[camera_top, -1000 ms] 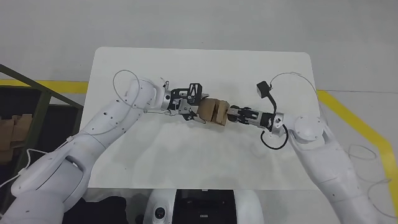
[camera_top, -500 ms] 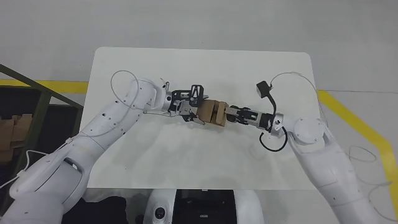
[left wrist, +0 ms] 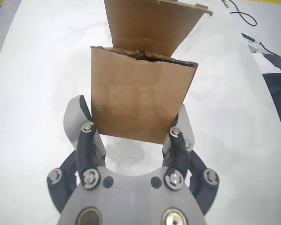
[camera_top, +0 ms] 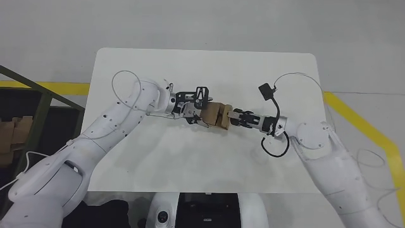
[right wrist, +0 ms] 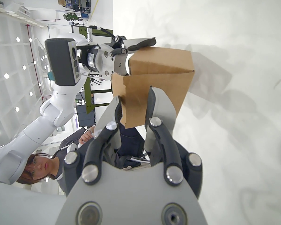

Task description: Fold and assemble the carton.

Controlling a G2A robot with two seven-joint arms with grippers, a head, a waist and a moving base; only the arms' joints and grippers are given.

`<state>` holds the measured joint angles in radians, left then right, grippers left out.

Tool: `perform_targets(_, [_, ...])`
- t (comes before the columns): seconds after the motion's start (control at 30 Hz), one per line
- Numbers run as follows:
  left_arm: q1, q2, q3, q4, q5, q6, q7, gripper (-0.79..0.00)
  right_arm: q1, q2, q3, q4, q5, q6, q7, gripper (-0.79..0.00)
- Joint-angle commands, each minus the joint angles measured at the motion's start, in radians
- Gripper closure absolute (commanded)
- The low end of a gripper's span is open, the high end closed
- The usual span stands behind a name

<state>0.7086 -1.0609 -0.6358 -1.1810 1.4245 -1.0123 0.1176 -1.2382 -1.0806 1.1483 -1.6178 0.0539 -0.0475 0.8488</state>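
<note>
A small brown cardboard carton [camera_top: 217,114] is held just above the middle of the white table [camera_top: 145,164], between both arms. My left gripper [camera_top: 201,110] clamps the carton's body [left wrist: 140,104] across its width, one finger on each side wall. My right gripper [camera_top: 230,118] is part open against the outside of an upright end flap [right wrist: 140,99] of the carton from the opposite side. In the left wrist view that flap [left wrist: 152,22] stands raised behind the body, with a dark gap at the fold. The left gripper [right wrist: 133,47] appears beyond the carton in the right wrist view.
A black cable [camera_top: 278,104] loops off the right wrist above the table. Bare white tabletop surrounds the carton on all sides. A yellow floor line [camera_top: 364,126] runs past the table's right edge.
The right arm has shifted slightly, while the carton has stayed in the left gripper. The right gripper has opened a little; the left is about unchanged.
</note>
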Motion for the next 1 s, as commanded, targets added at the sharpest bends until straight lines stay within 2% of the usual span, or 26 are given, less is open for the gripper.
perform_targets(0.0, [0.000, 0.002, -0.001, -0.007, -0.004, 0.000, -0.009, -0.591, 0.005, -0.001, -0.010, -0.006, -0.019, 0.013, -0.003, -0.191])
perform_targets(0.33, [0.010, 0.008, -0.018, -0.048, -0.017, 0.000, -0.054, -0.594, 0.032, -0.006, -0.048, -0.028, -0.101, 0.069, -0.031, -0.185])
perform_targets(0.6, [0.021, 0.010, -0.032, -0.061, -0.025, 0.000, -0.089, -0.588, 0.020, -0.004, -0.037, -0.043, -0.107, 0.075, -0.048, -0.228])
perform_targets(0.97, [0.028, 0.008, -0.042, -0.071, -0.039, 0.000, -0.123, -0.582, 0.008, -0.001, -0.036, -0.061, -0.155, 0.116, -0.049, -0.200])
